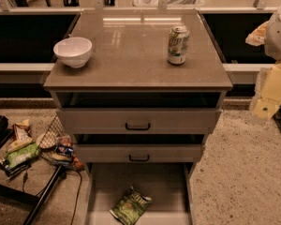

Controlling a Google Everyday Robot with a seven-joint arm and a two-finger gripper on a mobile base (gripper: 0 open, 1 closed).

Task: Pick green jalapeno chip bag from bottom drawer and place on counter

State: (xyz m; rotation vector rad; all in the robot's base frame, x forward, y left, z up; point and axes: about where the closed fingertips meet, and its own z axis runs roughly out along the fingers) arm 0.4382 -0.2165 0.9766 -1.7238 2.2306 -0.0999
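Note:
The green jalapeno chip bag (130, 205) lies crinkled on the floor of the open bottom drawer (99, 191), near its front and slightly left of centre. The counter (131, 55) is the glossy grey-brown top of the cabinet. My gripper (270, 90) is at the far right edge of the view, beside the cabinet well above counter height, with the white arm casing (278, 29) above it. It is far from the bag and the drawer and touches neither.
A white bowl (73, 51) stands at the counter's left front and a green-and-white soda can (178, 45) at its right. The two upper drawers (138, 121) are closed. Snack bags and a wire basket (42, 144) lie on the floor at left, with cables and a dark stand.

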